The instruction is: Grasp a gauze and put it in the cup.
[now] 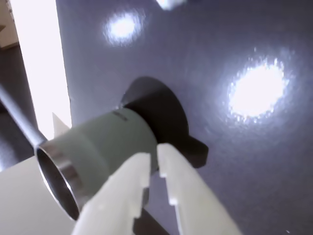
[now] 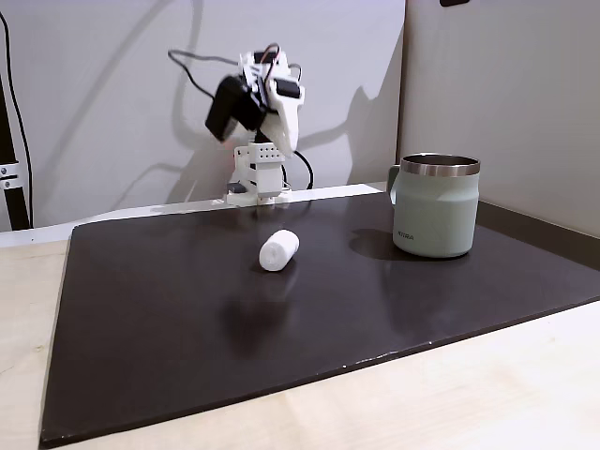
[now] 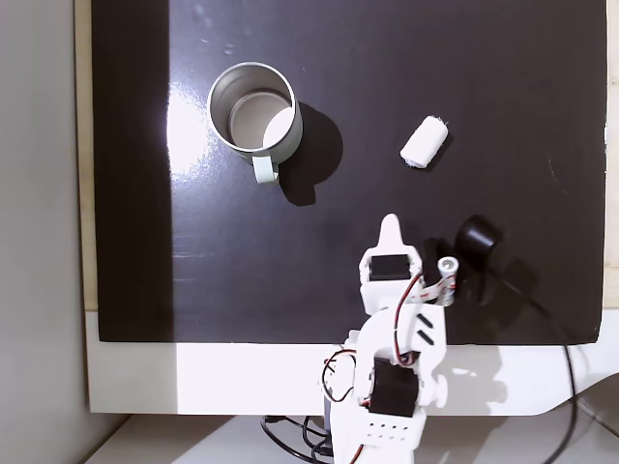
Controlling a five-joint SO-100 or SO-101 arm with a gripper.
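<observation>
On a dark mat (image 3: 135, 193) laid over a pale table, a small white gauze roll (image 3: 425, 142) lies on its side, well apart from a sage-green steel-rimmed mug (image 3: 253, 108); in the overhead fixed view the roll sits to the right and the mug to the left, handle toward the arm. The white gripper (image 1: 153, 159) is raised off the mat and folded near the arm's base, its fingers nearly together with a thin gap, holding nothing (the wrist camera looks toward the mug, not the gauze). The roll's long axis runs diagonally in the overhead view, upper right to lower left. Likely risk: the roll is round and soft, so fingers meeting it off-centre or along its length could push it rolling away; narrow jaws must widen before descending.
</observation>
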